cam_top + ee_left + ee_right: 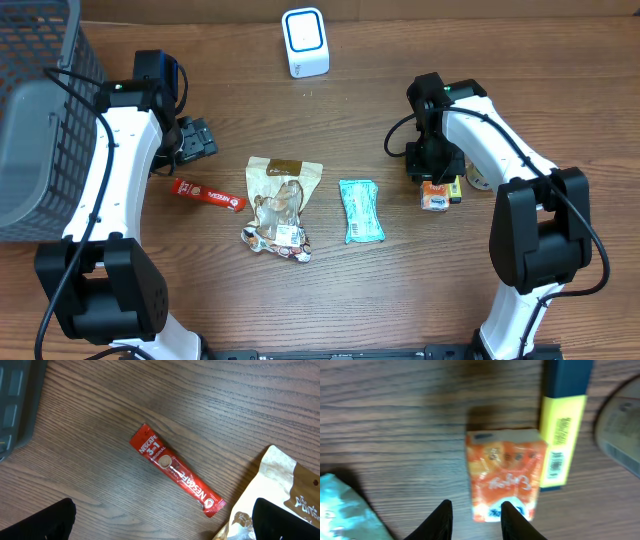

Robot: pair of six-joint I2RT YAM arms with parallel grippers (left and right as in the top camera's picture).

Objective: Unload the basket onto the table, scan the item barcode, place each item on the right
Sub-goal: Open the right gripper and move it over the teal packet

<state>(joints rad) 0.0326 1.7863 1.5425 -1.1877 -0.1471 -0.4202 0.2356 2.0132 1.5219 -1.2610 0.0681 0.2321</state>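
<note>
A white barcode scanner (305,42) stands at the back middle of the table. An orange packet (505,477) lies flat on the wood, next to a yellow and blue box (562,435). My right gripper (476,522) hovers over the packet's near left corner, its jaws a little apart with bare wood and that corner in view between them; one fingertip (512,520) overlaps the packet's edge. My left gripper (165,527) is wide open above the table, holding nothing, near a red coffee stick (175,472). In the overhead view the right gripper (435,165) sits above the orange packet (436,195).
A brown snack bag (280,205) and a teal packet (361,211) lie mid-table. The red stick (208,194) is left of them. A grey wire basket (40,120) stands at the far left. A round tape-like object (478,180) lies right of the yellow box.
</note>
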